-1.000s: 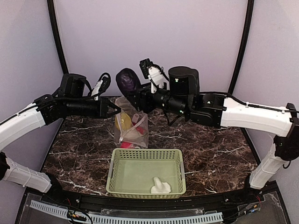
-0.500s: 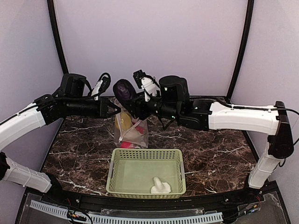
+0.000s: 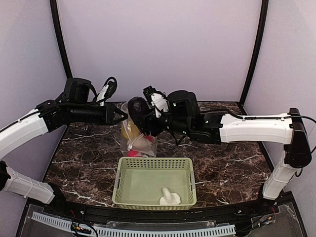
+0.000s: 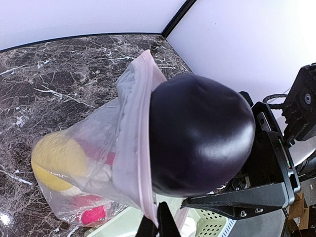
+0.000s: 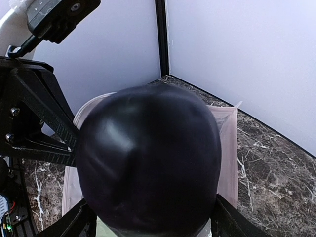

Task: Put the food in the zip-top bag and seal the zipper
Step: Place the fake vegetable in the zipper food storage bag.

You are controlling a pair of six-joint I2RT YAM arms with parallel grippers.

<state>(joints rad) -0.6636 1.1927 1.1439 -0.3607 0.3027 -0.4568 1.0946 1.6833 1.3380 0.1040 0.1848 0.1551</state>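
Change over the last second: the right gripper (image 3: 142, 117) has come down and leftward with the dark purple toy eggplant (image 4: 197, 143), from above the clear crinkly plastic zip-top bag (image 4: 131, 89) to right at its mouth. The eggplant's rounded end is now against the pinkish zip strip (image 4: 139, 163), partly past the rim. The right fingers stand wide on either side of the eggplant and look to be holding it; can't tell if the grip is loosening. The left gripper (image 3: 120, 116) is closed tight, pinching the mouth edge so the bag stands upright on the dark marble table (image 3: 222, 158). A yellow toy pepper (image 4: 57, 160) and red pieces are already inside. A white toy mushroom (image 3: 169, 197) lies in the pale green perforated plastic basket (image 3: 153, 160). Judgement: eggplant drop is imminent; mushroom and sealing not yet done.
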